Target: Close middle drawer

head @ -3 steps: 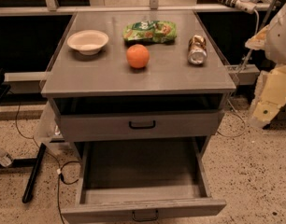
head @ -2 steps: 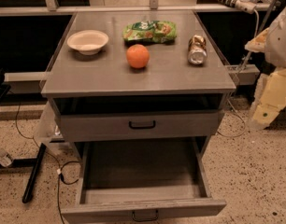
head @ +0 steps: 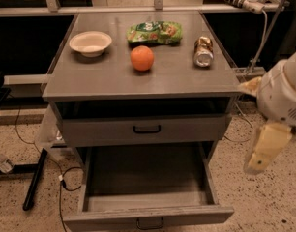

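Note:
The middle drawer [head: 148, 215] is pulled far out at the bottom of the view. It has a wide grey front, a small black loop handle [head: 149, 223], and a deep, plain grey box with nothing in it. My gripper [head: 262, 152] is the cream-coloured end of the white arm [head: 283, 93]. It hangs in the air to the right of the cabinet, higher than the open drawer and apart from it.
A narrower grey drawer [head: 147, 128] above stands slightly out with a dark gap over it. On the cabinet top [head: 90, 76] are a white bowl [head: 90, 43], an orange [head: 141, 58], a green snack bag [head: 154, 33] and a can [head: 203, 51]. Cables and a black bar [head: 34, 178] lie on the floor to the left.
The arm and gripper have dropped lower and a little left, towards the open drawer's right side. The drawers and the things on top have not moved.

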